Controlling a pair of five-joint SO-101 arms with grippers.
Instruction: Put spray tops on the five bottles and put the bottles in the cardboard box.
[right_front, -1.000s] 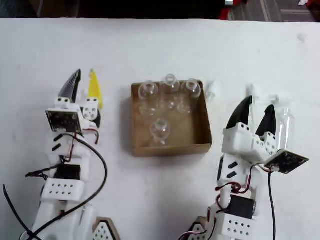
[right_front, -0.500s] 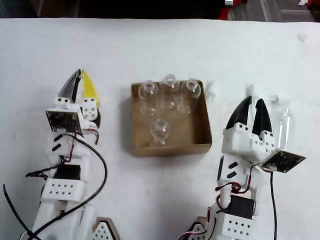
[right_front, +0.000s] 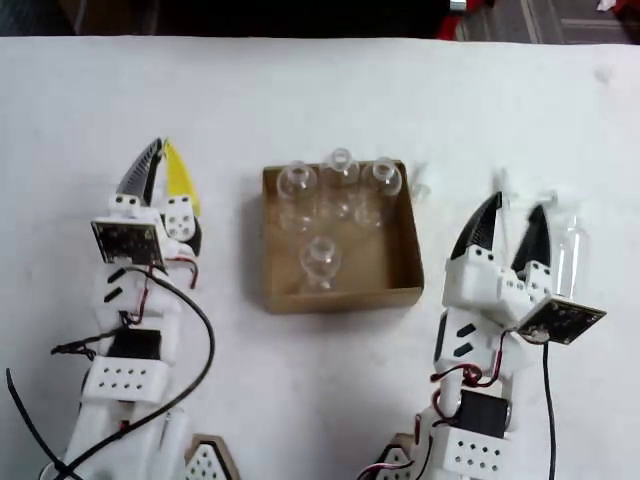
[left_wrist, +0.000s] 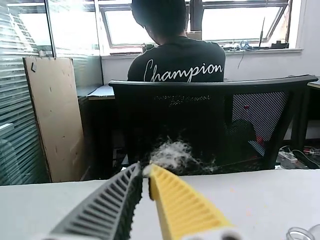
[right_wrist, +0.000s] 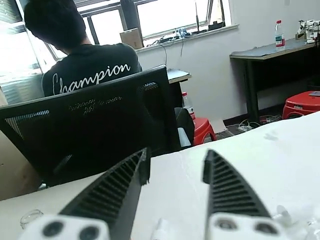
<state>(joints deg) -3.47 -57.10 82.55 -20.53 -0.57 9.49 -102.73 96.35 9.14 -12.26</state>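
The cardboard box (right_front: 388, 262) sits mid-table in the high view. It holds several clear bottles with bare necks: three along the far wall (right_front: 341, 162) and one nearer the front (right_front: 320, 256). Another clear bottle (right_front: 572, 250) lies on the table just right of my right gripper (right_front: 515, 208), whose black fingers stand open around nothing. Clear spray tops (right_front: 505, 186) lie just beyond its tips, and one (right_front: 421, 186) lies by the box's far right corner. My left gripper (right_front: 158, 148), grey and yellow, is shut and empty left of the box. The left gripper (left_wrist: 145, 171) and right gripper (right_wrist: 176, 152) point toward the far table edge.
A bottle mouth (left_wrist: 300, 233) shows at the left wrist view's corner, another bottle mouth (right_wrist: 31, 218) in the right wrist view. Beyond the table's far edge stands a black office chair (left_wrist: 210, 125). White table surface stretches wide behind the box and between the arms.
My left gripper's yellow finger swung in against the grey one, so it went from open to shut. The right gripper narrowed half a second ago, then spread open again.
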